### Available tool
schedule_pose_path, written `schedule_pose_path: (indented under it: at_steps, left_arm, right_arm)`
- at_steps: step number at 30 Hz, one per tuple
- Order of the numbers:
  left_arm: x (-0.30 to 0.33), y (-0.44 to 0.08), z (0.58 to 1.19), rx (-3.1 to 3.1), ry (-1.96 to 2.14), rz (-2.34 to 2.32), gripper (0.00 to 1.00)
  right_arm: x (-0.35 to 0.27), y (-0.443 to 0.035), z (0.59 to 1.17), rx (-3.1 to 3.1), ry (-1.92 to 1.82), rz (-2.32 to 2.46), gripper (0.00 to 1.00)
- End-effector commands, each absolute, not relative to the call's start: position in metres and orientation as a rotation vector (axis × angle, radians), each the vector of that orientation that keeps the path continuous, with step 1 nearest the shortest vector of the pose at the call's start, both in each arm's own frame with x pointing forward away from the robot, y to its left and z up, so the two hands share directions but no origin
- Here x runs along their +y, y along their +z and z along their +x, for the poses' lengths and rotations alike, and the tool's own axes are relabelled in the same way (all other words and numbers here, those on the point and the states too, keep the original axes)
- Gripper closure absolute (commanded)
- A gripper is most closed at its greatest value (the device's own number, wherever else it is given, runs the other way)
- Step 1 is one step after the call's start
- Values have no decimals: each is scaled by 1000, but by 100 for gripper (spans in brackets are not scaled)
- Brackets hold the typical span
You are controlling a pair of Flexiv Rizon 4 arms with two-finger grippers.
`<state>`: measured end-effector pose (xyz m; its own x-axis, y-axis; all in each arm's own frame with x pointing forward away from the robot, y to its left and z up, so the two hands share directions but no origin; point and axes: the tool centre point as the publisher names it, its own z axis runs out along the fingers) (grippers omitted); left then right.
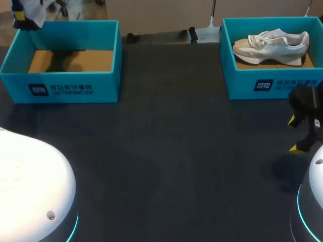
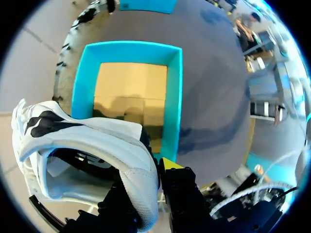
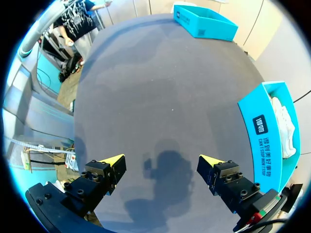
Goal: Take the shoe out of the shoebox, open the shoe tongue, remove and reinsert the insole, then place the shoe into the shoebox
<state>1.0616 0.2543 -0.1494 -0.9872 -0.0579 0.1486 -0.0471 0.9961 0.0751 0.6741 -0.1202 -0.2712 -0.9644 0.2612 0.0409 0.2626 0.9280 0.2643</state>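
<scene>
A white shoe with black markings [image 2: 97, 141] hangs above the empty teal shoebox [image 2: 175, 97], and my left gripper [image 2: 150, 187] is shut on its rim. In the head view that shoebox [image 1: 65, 85] stands at the back left, showing its bare cardboard floor, and the left gripper [image 1: 20, 15] shows only partly at the far back left corner. A second white and beige shoe [image 1: 272, 45] lies in the teal shoebox [image 1: 262, 83] at the back right. My right gripper [image 1: 295, 134] hovers in front of that box, open with nothing in it [image 3: 161, 160].
The white bases of my arms stand at the front left [image 1: 30, 186] and front right [image 1: 313, 201]. Small black fittings and a white piece [image 1: 202, 34] sit at the table's back edge between the boxes. In the right wrist view the shoe's box [image 3: 265, 131] lies beside the gripper.
</scene>
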Motion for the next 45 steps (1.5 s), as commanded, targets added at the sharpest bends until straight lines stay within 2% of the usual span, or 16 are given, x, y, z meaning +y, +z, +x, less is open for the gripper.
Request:
schedule_pose_path:
  at_steps: [1, 3, 16, 21, 26, 39, 45]
  left_arm:
    - [263, -153, 1067, -2996, -157, -279, 100]
    - [269, -152, 1057, -2981, -273, -655, 100]
    - [269, -152, 1057, -2981, -273, -655, 100]
    - [277, -160, 1063, -2974, -226, -899, 100]
    - [299, -163, 1079, -2849, -80, -1353, 100]
    - [302, -164, 1083, -2831, -90, -1387, 100]
    - [308, -167, 1086, -2634, -138, -1803, 100]
  right_arm:
    - [-120, -271, 673, -3081, -419, -420, 0]
    - [-120, -271, 673, -3081, -419, -420, 0]
    - [-120, -271, 673, -3081, -419, -420, 0]
    - [-120, -271, 673, -3081, -419, -420, 0]
    - [-120, -271, 673, -3081, -419, -420, 0]
    - [-120, -271, 673, -3081, -419, -420, 0]
    - [-120, -271, 673, -3081, -419, -420, 0]
